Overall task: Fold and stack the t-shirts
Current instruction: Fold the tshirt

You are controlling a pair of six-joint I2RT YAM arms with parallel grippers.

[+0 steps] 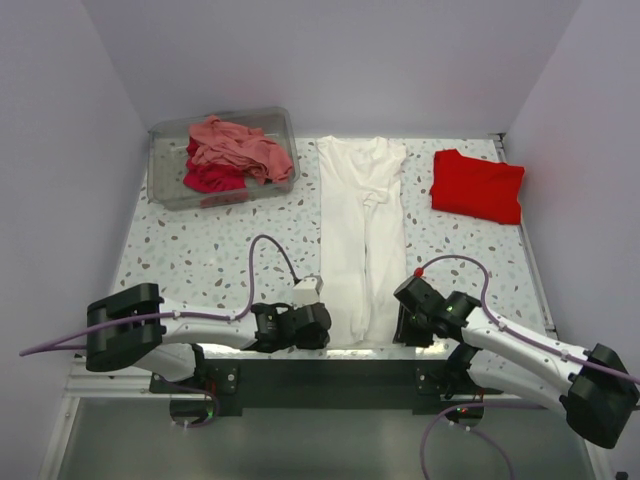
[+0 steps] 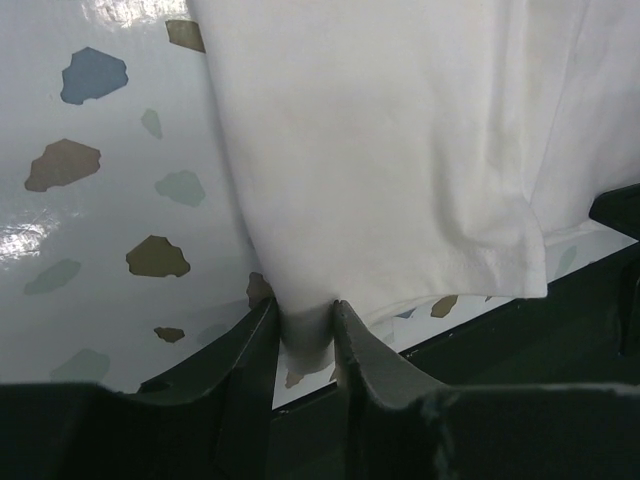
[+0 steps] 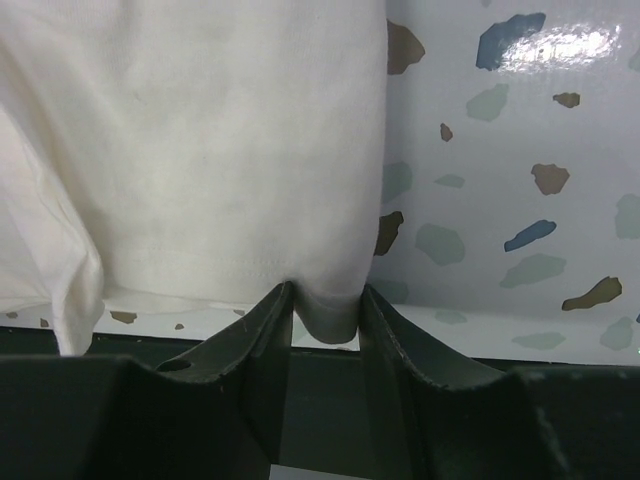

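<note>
We've got a table [image 1: 200, 250] with a glossy white terrazzo top, with chips in blue, brown, tan and pale green. Both wrist views show the same pattern close up, with light glare on the surface. A clear plastic bin [image 1: 168, 185] sits at the table's far-left corner, rim up, slightly skewed to the table edges. Enclosure around it: plain pale back wall [image 1: 330, 60], left wall [image 1: 60, 150] and right wall [image 1: 600, 110], all unmarked. Along the near edge we see a black rail [image 1: 110, 380]. Below that is a dull grey panel [image 1: 300, 445]; we can't tell its material.
</note>
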